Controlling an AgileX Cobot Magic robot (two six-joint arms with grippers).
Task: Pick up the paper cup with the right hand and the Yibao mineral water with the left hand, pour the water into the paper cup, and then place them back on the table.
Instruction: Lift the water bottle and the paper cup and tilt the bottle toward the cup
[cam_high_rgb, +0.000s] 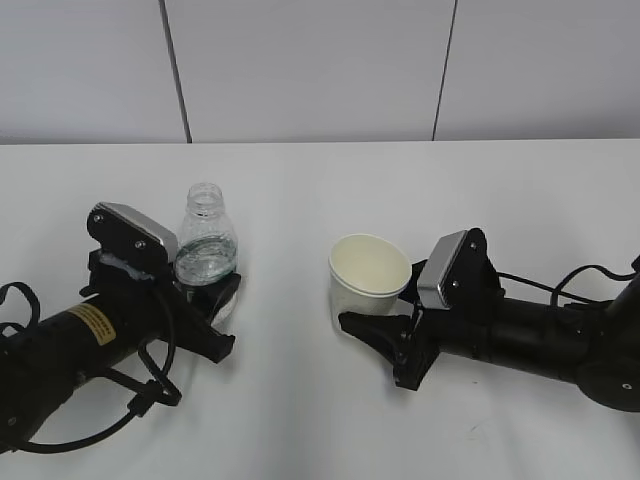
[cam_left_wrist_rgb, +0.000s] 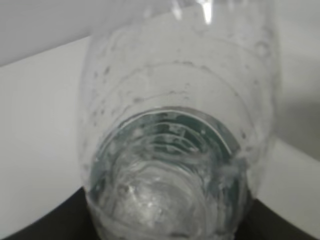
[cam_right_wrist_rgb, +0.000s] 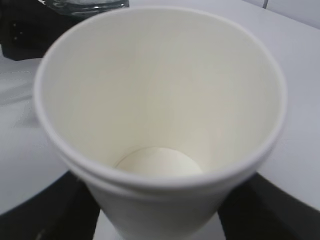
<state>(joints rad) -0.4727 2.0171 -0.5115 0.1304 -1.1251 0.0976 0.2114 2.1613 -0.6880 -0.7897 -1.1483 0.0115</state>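
Note:
The Yibao mineral water bottle (cam_high_rgb: 205, 245), clear and capless, stands upright at the left with water in its lower part. My left gripper (cam_high_rgb: 222, 310), on the arm with the yellow sticker, is closed round the bottle's lower body. In the left wrist view the bottle (cam_left_wrist_rgb: 175, 150) fills the frame between dark fingers (cam_left_wrist_rgb: 30, 225). The white paper cup (cam_high_rgb: 370, 275) stands upright at mid-table. My right gripper (cam_high_rgb: 372, 305) is closed on its lower wall. In the right wrist view the cup (cam_right_wrist_rgb: 160, 100) is empty and dry, with black fingers (cam_right_wrist_rgb: 280, 210) on both sides.
The white table (cam_high_rgb: 300, 180) stretches bare behind and between the two arms. A grey panelled wall rises beyond its far edge. Black cables (cam_high_rgb: 150, 400) loop beside the left arm, and another runs behind the right arm (cam_high_rgb: 560, 285).

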